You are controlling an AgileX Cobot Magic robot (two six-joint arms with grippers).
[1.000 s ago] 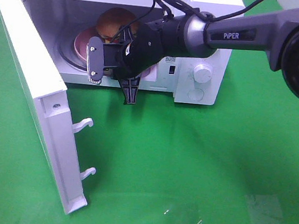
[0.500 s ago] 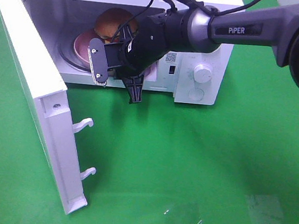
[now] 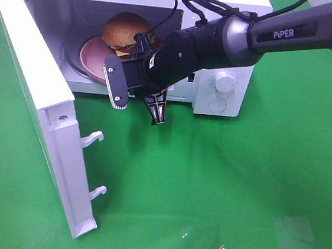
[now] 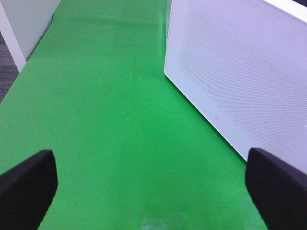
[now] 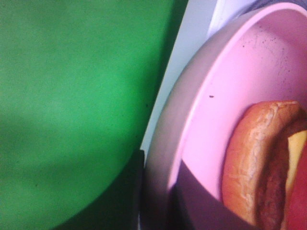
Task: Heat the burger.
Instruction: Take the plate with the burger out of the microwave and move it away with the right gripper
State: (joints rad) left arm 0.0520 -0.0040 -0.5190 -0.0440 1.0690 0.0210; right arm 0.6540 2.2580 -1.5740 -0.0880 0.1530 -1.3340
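Note:
The burger (image 3: 125,30) sits on a pink plate (image 3: 93,54) inside the open white microwave (image 3: 227,104). My right gripper (image 3: 137,97) is open and empty just in front of the microwave's opening, a little to the right of the plate. The right wrist view shows the plate's rim (image 5: 192,96) and the burger's bun (image 5: 249,158) close up; a dark finger shows at the bottom. My left gripper (image 4: 153,191) is open and empty over the green cloth beside the microwave's door; its arm is out of the exterior view.
The microwave door (image 3: 37,105) stands swung wide open to the left, with two latch hooks (image 3: 93,137) on its edge. A control knob (image 3: 224,80) is on the right front panel. Green cloth (image 3: 207,182) covers the table.
My right gripper has drawn back out of the microwave, a little to the right and toward the front. The burger and plate stay inside and show more fully.

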